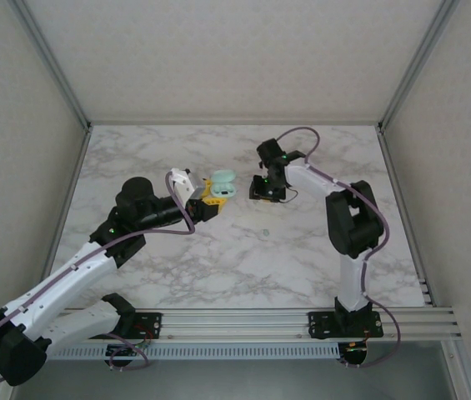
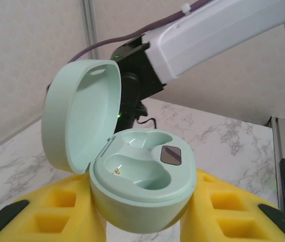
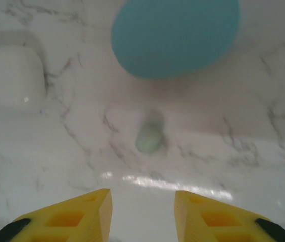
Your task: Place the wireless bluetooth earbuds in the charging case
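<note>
Where marble table [image 1: 218, 267] meets pale walls [image 1: 18, 83], left gripper [image 1: 215, 195] clamps charging case [image 2: 142, 191]; right gripper [image 3: 142, 197] gapes.

The white marble-patterned worktop [image 1: 243, 258] is veined with grey. The open oval plastic charging case [image 2: 142, 176] is pale mint green inside and out, with a dark grey patch beside its wells. Either side of the case, the left pincer [image 2: 142, 224] is yellow with black further back, and so is the right pincer [image 3: 142, 217]. A tiny blurred earbud [image 3: 150, 138] looks pale green. A blurred oval shape [image 3: 175, 35] is deeper teal-blue.
</note>
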`<state>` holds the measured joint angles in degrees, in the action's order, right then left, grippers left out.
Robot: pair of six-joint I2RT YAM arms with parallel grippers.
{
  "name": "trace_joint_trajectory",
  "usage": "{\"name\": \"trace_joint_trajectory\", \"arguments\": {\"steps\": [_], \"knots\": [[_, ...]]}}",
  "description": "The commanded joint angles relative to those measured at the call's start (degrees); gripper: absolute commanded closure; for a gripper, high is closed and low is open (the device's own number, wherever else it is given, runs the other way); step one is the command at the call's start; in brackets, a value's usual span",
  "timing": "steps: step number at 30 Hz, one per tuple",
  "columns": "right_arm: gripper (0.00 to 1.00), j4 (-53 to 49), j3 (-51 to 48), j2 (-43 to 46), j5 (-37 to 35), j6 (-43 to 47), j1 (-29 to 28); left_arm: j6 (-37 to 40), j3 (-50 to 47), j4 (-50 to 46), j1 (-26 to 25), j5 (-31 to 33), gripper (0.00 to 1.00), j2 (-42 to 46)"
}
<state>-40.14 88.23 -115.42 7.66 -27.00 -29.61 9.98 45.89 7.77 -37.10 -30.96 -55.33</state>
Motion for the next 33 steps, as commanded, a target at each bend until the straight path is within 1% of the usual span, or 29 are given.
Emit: {"name": "trace_joint_trajectory", "arguments": {"steps": [1, 8, 12, 20, 22, 33], "knots": [[0.61, -5.39, 4.36, -3.57, -5.82, -0.09, -1.13, 1.00, -0.53, 0.05, -0.53, 0.73, 0.81, 1.37], [0.62, -6.25, 8.54, -7.10, -8.24, -0.45, -2.15, 1.20, -0.49, 0.05, -0.52, 0.38, 0.81, 1.19], [0.63, -7.48, 10.97, -9.38, -7.99, -0.25, -2.17, 1.26, -0.61, -0.11, -0.54, 0.28, 0.81, 1.10], [0.65, -8.47, 13.18, -11.53, -8.18, 0.37, -2.53, 1.85, -0.45, -1.07, -0.52, 0.55, 0.81, 1.11], [0.68, -8.87, 13.59, -11.85, -8.35, 0.54, -2.48, 1.92, -0.28, -1.00, -0.52, 0.46, 0.81, 1.06], [0.70, -9.14, 14.01, -13.43, -8.89, 1.07, -2.96, 1.82, -0.12, -0.97, -0.52, 0.37, 0.81, 0.68]]}}
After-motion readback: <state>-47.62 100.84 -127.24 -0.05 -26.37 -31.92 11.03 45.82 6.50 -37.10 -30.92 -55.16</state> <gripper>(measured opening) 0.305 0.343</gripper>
